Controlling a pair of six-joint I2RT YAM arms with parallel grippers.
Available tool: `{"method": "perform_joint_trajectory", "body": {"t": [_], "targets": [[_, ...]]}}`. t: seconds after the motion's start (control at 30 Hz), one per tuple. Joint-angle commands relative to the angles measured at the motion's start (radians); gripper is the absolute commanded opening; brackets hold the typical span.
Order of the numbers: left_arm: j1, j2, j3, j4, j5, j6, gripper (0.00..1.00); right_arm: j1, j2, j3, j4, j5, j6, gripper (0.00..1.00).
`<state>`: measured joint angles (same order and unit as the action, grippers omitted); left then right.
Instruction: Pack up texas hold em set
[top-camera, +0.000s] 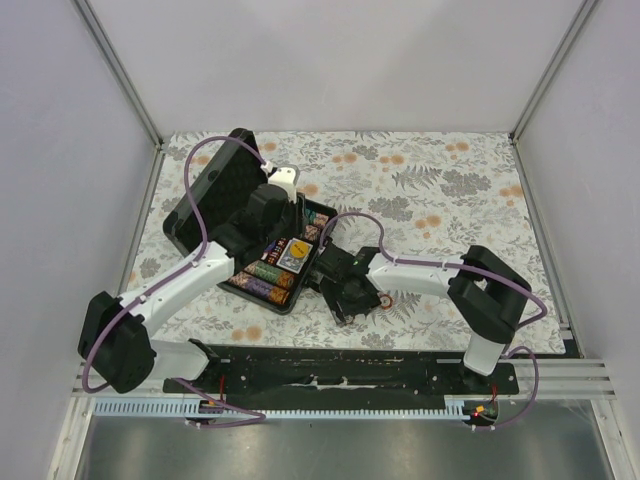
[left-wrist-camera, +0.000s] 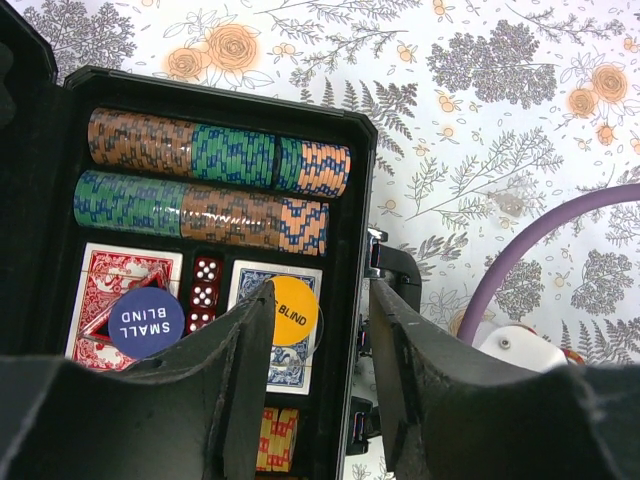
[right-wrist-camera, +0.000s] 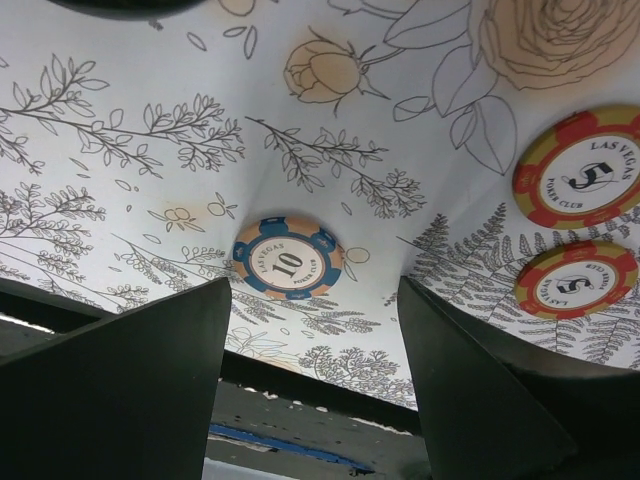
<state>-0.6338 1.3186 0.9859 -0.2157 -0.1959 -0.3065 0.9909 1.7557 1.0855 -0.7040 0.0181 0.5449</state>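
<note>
Case: The black case (left-wrist-camera: 358, 180) lies open on the flowered tablecloth (top-camera: 440, 190), left of centre, with its lid (top-camera: 212, 190) leaning back toward the far left corner.
Packed: Four rows of chips (left-wrist-camera: 215, 155) fill the slots. Between them sit a red deck (left-wrist-camera: 105, 275), a column of dice (left-wrist-camera: 206, 290) and a blue deck (left-wrist-camera: 292, 365). A blue "small blind" button (left-wrist-camera: 146, 320) rests on the red deck and an orange "blind" button (left-wrist-camera: 293, 310) on the blue one.
Loose: A blue-and-orange ten chip (right-wrist-camera: 288, 260) and two red-and-yellow five chips (right-wrist-camera: 585, 180) lie flat on the cloth, outside the case.
Left gripper: The left gripper (left-wrist-camera: 320, 390) hovers over the case's right edge with its fingers (left-wrist-camera: 245, 390) spread and empty. The case wall runs up between them. Contact cannot be told.
Right gripper: The right gripper (right-wrist-camera: 315, 370) hangs low over the cloth just right of the case. Its fingers (right-wrist-camera: 470, 380) are wide apart on either side of the ten chip and grip nothing.
Progress: Most of the set appears stowed. At least three chips remain to be collected, and the lid is not yet shut or latched.
</note>
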Motion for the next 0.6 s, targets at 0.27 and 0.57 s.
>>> {"method": "perform_joint_trajectory", "body": {"t": [0.27,0.57], "targets": [[0.006,-0.033,-0.009,0.021,0.001,-0.023,0.51,0.035,0.079,0.068,0.006,0.098,-0.019,0.7],[0.006,-0.03,-0.009,0.018,0.001,-0.019,0.52,0.038,0.103,0.071,0.021,0.105,-0.011,0.49]]}}
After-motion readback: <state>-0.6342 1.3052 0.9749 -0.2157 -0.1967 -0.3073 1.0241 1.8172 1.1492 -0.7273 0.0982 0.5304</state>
